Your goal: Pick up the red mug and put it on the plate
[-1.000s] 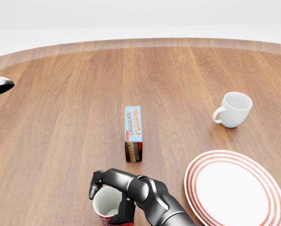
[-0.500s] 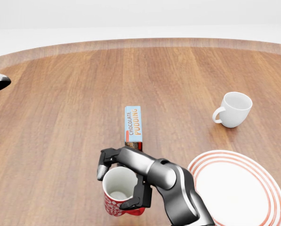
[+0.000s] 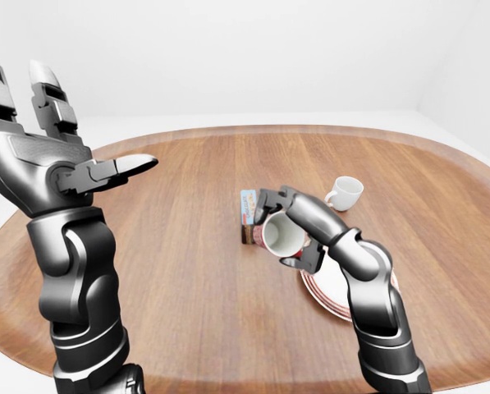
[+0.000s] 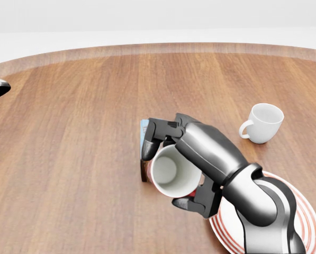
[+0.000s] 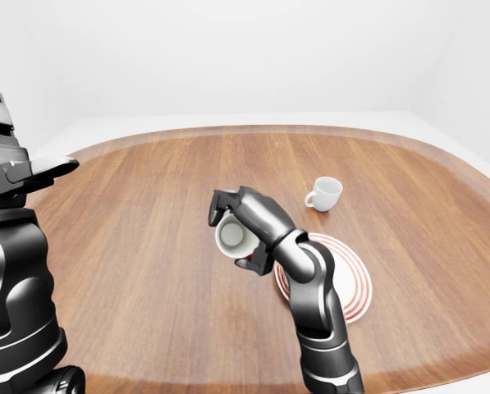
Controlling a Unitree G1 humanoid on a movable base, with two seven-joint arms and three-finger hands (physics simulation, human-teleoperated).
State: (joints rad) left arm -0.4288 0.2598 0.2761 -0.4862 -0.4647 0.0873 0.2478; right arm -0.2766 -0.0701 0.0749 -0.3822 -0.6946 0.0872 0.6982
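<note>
My right hand [image 3: 282,233] is shut on the red mug [image 4: 173,170] and holds it in the air, tilted so its white inside faces the camera. In the head view the mug hangs just left of the white plate with red rings [image 4: 306,211], which lies at the lower right on the wooden table [image 4: 68,159]. My forearm covers the plate's left part. My left hand [image 3: 72,131] is raised high at the left of the left-eye view, fingers spread and empty.
A white mug [image 4: 263,123] stands upright above the plate in the head view. A chocolate pudding box [image 4: 144,132] lies behind my right hand, mostly hidden. The table's rounded far edge [image 4: 158,47] runs across the top.
My right hand has lifted the red mug off the table and carried it up and right toward the plate, tipping its mouth toward the camera. It now covers the pudding box.
</note>
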